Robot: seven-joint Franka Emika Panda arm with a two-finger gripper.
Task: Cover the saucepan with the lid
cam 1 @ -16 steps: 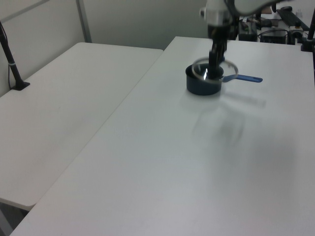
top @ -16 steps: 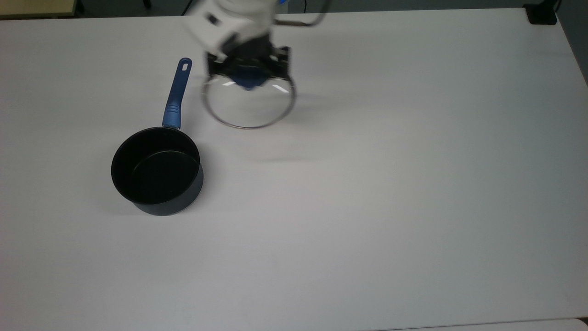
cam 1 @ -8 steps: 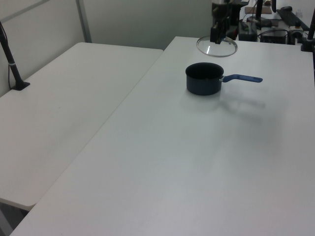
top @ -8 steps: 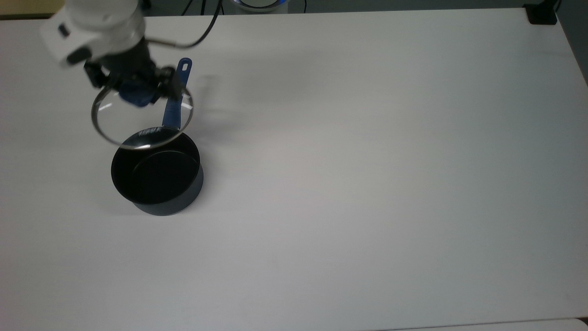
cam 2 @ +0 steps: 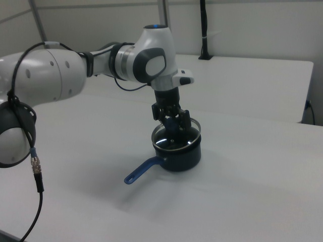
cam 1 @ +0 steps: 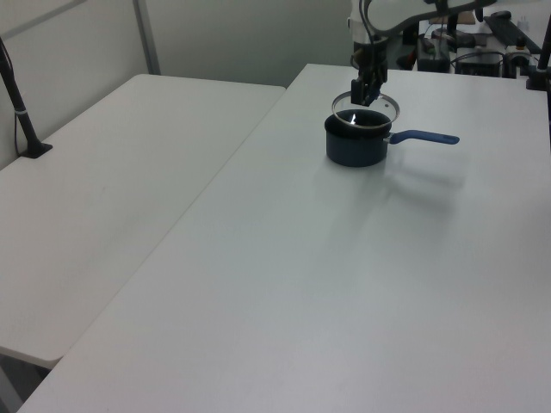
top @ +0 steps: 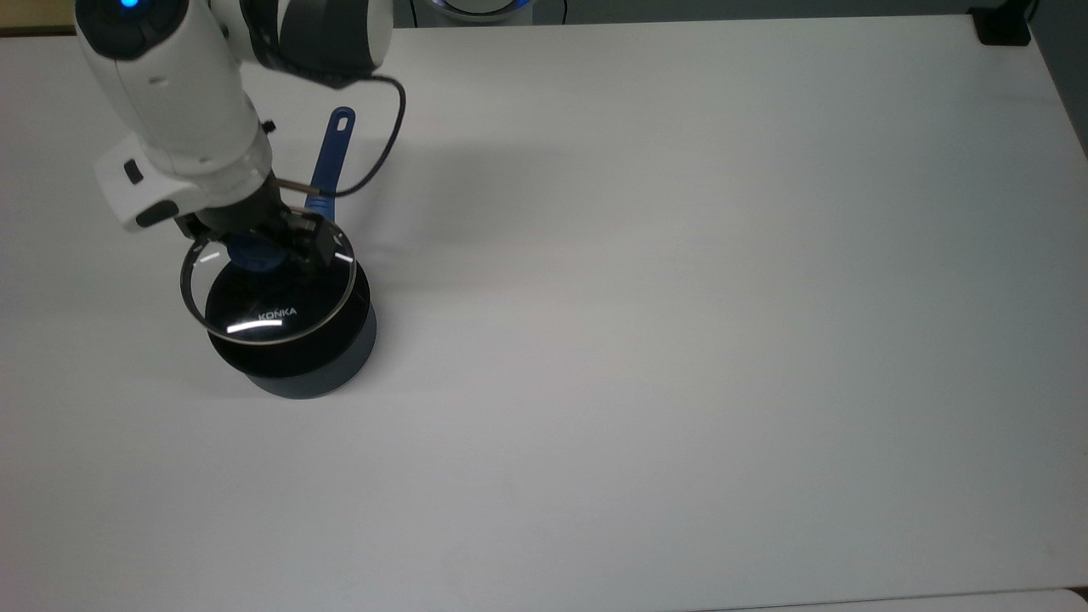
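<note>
The saucepan stands on the white table, dark blue-grey outside, with its blue handle pointing to the top view's upper edge. My gripper is shut on the blue knob of the glass lid. It holds the lid directly over the pan's mouth, close to the rim and slightly tilted. The white "KONKA" lettering shows through the glass. In the left view the lid hangs over the pan under the gripper. In the right view the gripper, lid and pan line up vertically.
The white arm reaches over the table's far left in the top view, and its cable loops beside the pan handle. A second white table adjoins on the left view's left. A black clamp sits at the top view's far right corner.
The gripper has carried the lid from beside the handle toward the top view's left edge and lowered it, so it now hangs over the pan's mouth. The pan has not moved.
</note>
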